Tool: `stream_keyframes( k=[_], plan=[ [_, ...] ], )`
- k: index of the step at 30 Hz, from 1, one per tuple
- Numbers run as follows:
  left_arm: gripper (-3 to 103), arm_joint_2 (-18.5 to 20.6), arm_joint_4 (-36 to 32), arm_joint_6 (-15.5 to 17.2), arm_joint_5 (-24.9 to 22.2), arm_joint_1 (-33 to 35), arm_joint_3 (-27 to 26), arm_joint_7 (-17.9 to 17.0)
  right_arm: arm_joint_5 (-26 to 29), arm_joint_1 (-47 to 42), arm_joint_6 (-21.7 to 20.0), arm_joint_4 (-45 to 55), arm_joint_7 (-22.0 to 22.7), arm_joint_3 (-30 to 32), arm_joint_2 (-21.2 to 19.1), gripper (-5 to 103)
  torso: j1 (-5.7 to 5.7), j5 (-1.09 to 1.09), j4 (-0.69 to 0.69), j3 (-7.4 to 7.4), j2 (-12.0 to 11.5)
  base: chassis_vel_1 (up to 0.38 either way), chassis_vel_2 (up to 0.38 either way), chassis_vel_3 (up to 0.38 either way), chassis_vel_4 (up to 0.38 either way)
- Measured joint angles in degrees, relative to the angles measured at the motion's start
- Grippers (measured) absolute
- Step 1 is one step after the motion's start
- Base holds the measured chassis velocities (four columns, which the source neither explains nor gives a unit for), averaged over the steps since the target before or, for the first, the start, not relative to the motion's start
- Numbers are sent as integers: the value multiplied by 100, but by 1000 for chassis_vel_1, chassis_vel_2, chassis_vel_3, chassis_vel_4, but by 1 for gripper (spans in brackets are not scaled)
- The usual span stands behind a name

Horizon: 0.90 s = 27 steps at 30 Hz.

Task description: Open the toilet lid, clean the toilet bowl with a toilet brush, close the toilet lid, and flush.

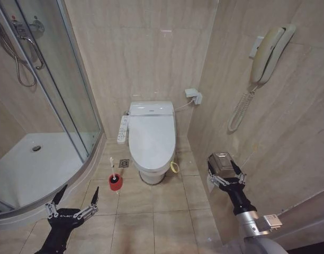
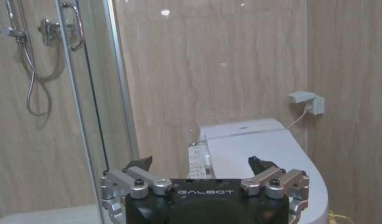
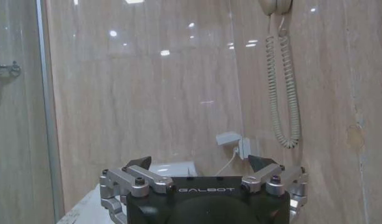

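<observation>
Ahead in the head view, the lid (image 1: 151,138) lies closed on the toilet; the brush (image 1: 114,170) stands in its red holder (image 1: 115,182) on the floor at the toilet's left. Left gripper (image 1: 77,199) and right gripper (image 1: 224,168) hover low with jaws released.

From the left wrist, the left gripper (image 2: 201,162) faces the lid (image 2: 269,161), well apart.

From the right wrist, the right gripper (image 3: 200,162) faces the wall, empty.

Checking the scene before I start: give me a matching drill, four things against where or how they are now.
Things:
1. lid
2. brush
3. left gripper
4. right gripper

States:
A. open, low by the shower tray
B. down, shut over the toilet
C. open, near the wall under the phone
D. standing in its red holder on the floor

Pairs: 1-B, 2-D, 3-A, 4-C
</observation>
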Motion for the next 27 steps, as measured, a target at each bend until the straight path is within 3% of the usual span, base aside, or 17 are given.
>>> stream_keyframes(
  k=[27],
  plan=[
    [100, 0, 0, 0, 0, 0, 0, 0, 275, 22, 42, -20, -2, 23, -55, 100, -3, 0, 0, -1, 2, -20, 17, 16, -15]
  ],
)
